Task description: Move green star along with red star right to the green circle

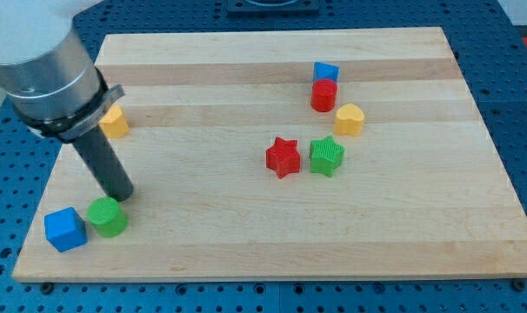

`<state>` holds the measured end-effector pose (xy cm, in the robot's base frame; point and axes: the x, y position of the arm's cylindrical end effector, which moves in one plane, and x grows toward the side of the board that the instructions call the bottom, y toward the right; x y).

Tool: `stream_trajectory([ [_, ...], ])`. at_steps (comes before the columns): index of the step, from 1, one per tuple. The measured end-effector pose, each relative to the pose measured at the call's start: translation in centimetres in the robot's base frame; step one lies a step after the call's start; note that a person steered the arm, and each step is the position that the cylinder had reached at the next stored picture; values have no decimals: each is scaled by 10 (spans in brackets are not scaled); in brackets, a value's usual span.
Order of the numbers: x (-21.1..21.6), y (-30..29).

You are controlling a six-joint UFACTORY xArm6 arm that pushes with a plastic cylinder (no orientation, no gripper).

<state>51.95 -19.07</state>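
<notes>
Progress looks close to nil: the green star and red star sit side by side with a small gap between them near the middle of the wooden board, well apart from the green circle at the near left corner. My tip rests just beside that circle, at its far edge, with a blue cube to the circle's left. No gripper exists on this rod, so no open or closed state applies; judging by the layout, the whole push of both stars leftward remains.
</notes>
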Motion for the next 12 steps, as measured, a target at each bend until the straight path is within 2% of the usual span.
stream_trajectory([
  [8, 14, 277],
  [12, -21, 316],
])
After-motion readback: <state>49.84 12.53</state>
